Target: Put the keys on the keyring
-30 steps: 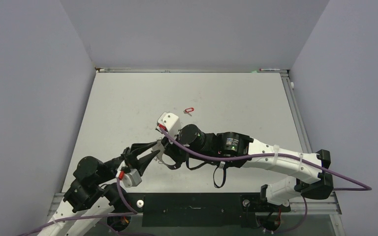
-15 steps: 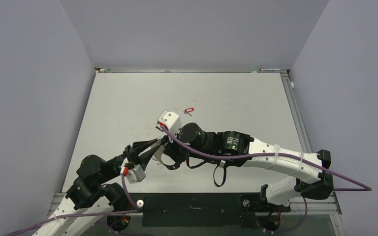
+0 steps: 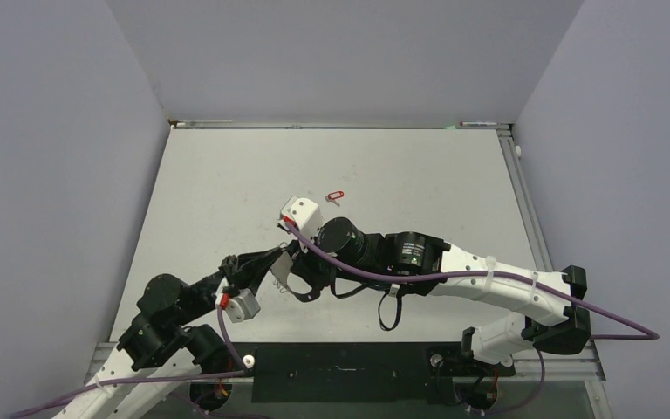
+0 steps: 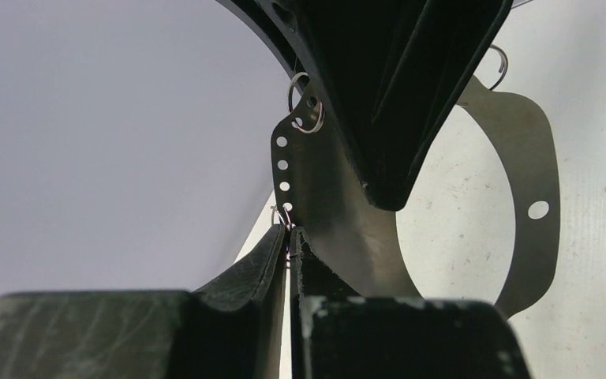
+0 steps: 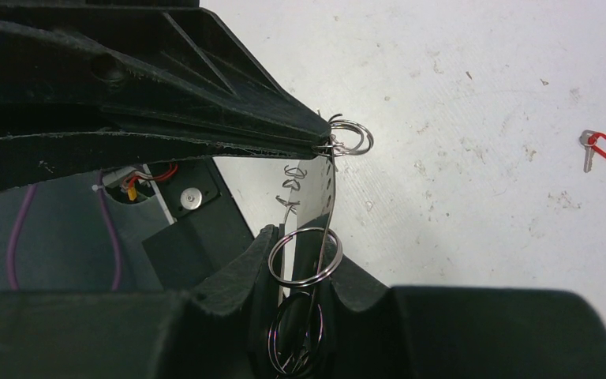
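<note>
In the left wrist view, the left gripper (image 4: 288, 234) has its two black fingers nearly shut with a thin gap showing, their tips pinching a small wire loop (image 4: 282, 215) on the outer rim of the keyring (image 4: 533, 158). The keyring stands up off the table (image 4: 592, 276) as a flat, pale metal hoop with small holes punched along its edge. The right gripper (image 4: 390, 183) reaches in from above and is clamped across the hoop's band. In the right wrist view the keyring (image 5: 325, 185) shows edge-on, a thin strip rising from between the right gripper's (image 5: 304, 254) closed fingers, and a larger split ring (image 5: 305, 257) hangs at them. The left gripper (image 5: 320, 143) comes in from the left, its tips closed on the wire loop (image 5: 352, 136) at the strip's upper end. A red-tagged key (image 5: 602, 149) lies flat on the table, well apart to the right. In the top view both arms meet at mid-table, the left gripper (image 3: 281, 253) close to the right gripper (image 3: 295, 272). The red-tagged key (image 3: 335, 195) lies just beyond them, and neither gripper touches it.
</note>
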Tool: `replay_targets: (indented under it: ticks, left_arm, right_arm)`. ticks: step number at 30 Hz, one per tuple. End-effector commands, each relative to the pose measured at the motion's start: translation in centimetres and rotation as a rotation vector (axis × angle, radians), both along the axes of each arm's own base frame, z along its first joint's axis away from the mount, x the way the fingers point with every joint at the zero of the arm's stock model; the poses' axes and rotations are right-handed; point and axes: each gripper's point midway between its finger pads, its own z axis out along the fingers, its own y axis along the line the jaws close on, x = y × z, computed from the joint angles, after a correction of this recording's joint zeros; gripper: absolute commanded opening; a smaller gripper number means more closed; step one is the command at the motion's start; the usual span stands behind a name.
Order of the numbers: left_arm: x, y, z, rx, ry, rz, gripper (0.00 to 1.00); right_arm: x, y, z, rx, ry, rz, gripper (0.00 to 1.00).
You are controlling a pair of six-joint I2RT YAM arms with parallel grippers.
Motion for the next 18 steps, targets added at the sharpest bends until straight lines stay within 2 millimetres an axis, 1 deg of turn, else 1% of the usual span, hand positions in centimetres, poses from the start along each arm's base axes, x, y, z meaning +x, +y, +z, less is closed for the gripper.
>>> replay_targets:
  ticks: [1, 5, 8, 12, 15, 18]
  left_arm:
    - [0.4, 0.0, 0.9, -0.01, -0.011, 0.023, 0.0]
    - [-0.3, 0.0, 1.0, -0.013, 0.001, -0.002, 0.0]
    - [-1.6, -0.1, 1.2, -0.02, 0.015, -0.058, 0.0]
    - [-3.3, -0.1, 1.6, -0.05, 0.038, -0.125, 0.0]
    - [-4.1, 0.2, 1.8, -0.073, 0.047, -0.148, 0.0]
    - [-4.8, 0.2, 1.9, -0.092, 0.058, -0.173, 0.0]
  right_arm:
    - [-1.3, 0.7, 3.9, 0.135, 0.006, 0.042, 0.05]
    - [-0.9, 0.2, 3.8, 0.122, -0.022, 0.039, 0.05]
    - [-0.6, -0.4, 3.9, 0.111, -0.046, 0.046, 0.05]
    - [-1.2, -1.0, 4.4, 0.11, -0.056, 0.088, 0.05]
    - [-1.2, -1.6, 4.7, 0.11, -0.066, 0.095, 0.05]
    - [-2.1, -1.7, 4.9, 0.117, -0.054, 0.147, 0.05]
